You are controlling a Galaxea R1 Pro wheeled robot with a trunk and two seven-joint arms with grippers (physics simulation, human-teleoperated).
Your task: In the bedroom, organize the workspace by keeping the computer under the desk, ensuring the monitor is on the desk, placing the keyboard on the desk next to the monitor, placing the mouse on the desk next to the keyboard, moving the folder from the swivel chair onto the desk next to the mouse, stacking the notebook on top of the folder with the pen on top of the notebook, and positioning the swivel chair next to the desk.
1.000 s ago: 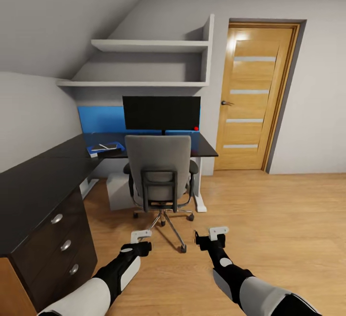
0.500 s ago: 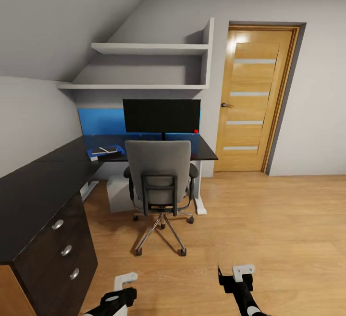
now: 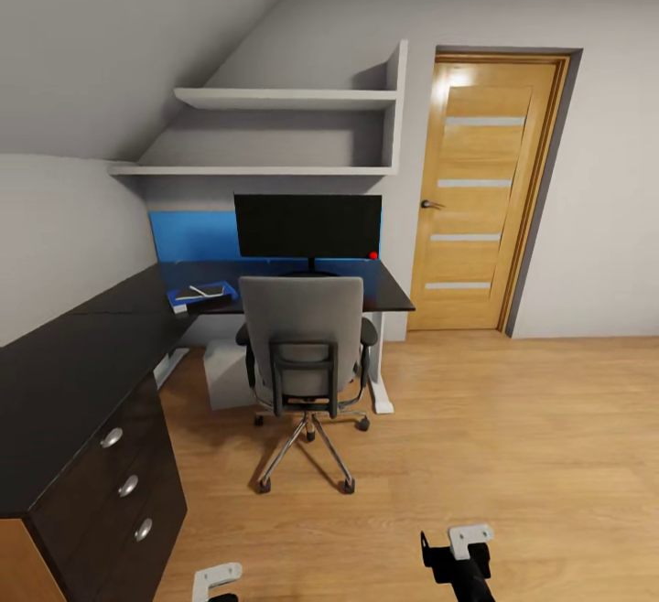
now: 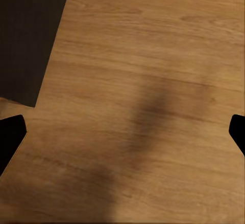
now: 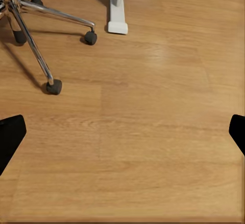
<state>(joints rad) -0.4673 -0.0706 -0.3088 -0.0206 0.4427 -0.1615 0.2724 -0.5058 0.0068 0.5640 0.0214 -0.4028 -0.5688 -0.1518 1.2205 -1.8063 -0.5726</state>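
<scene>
Well ahead of both grippers in the head view, the grey swivel chair (image 3: 302, 332) stands tucked at the black desk (image 3: 82, 364), where the blue folder (image 3: 203, 293) lies beside the monitor (image 3: 307, 225). From the left wrist, the left gripper (image 4: 122, 132) hangs spread over wood floor (image 4: 153, 81). From the right wrist, the right gripper (image 5: 122, 132) gapes wide, the chair's chrome base just beyond its fingers.

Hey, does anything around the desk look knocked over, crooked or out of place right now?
Nothing stands out. The monitor stands upright on the desk, the swivel chair sits squarely at it, and the folder lies flat on the desktop.
</scene>
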